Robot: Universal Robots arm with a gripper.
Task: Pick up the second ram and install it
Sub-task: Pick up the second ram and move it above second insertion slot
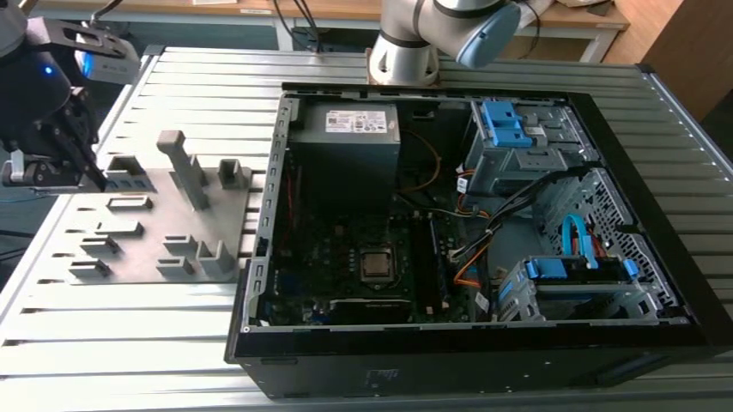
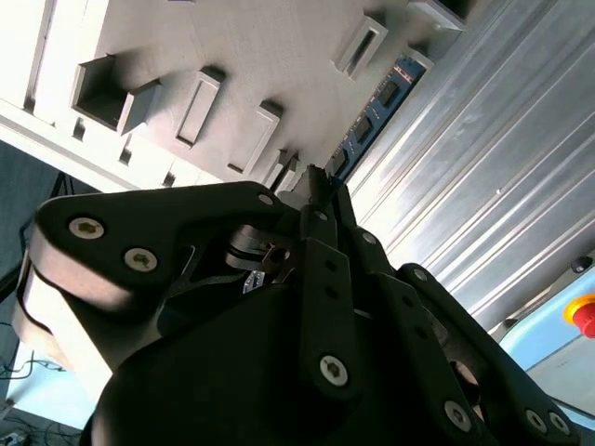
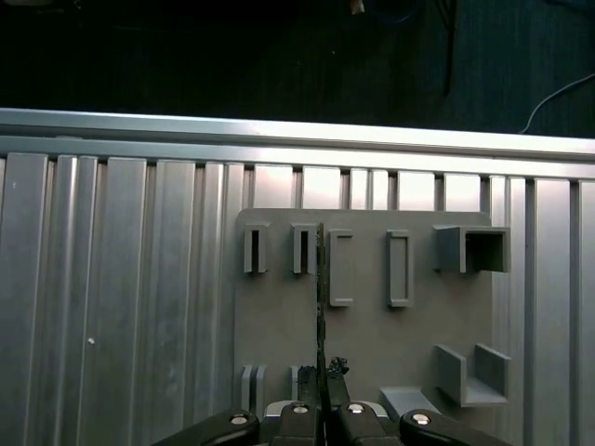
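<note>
The second ram (image 1: 129, 183) is a thin dark stick with a bluish label. It hangs with its long edge down over the grey holder plate (image 1: 137, 249) at the exterior view's left. My gripper (image 1: 98, 178) sits at one end of it. In the first wrist view the ram (image 3: 321, 297) shows edge-on as a dark line running out from my gripper (image 3: 322, 372), whose fingers are shut on it. In the second wrist view the ram (image 2: 376, 102) reaches from my gripper (image 2: 321, 186) along the plate's edge. It is lifted off the holder.
An open computer case (image 1: 641, 172) lies to the exterior view's right of the plate, with the motherboard (image 1: 366, 257), cables and blue drive brackets (image 1: 504, 120) inside. A tall grey post (image 1: 184, 167) and several holder blocks rise from the plate. The arm's base (image 1: 401, 51) stands behind the case.
</note>
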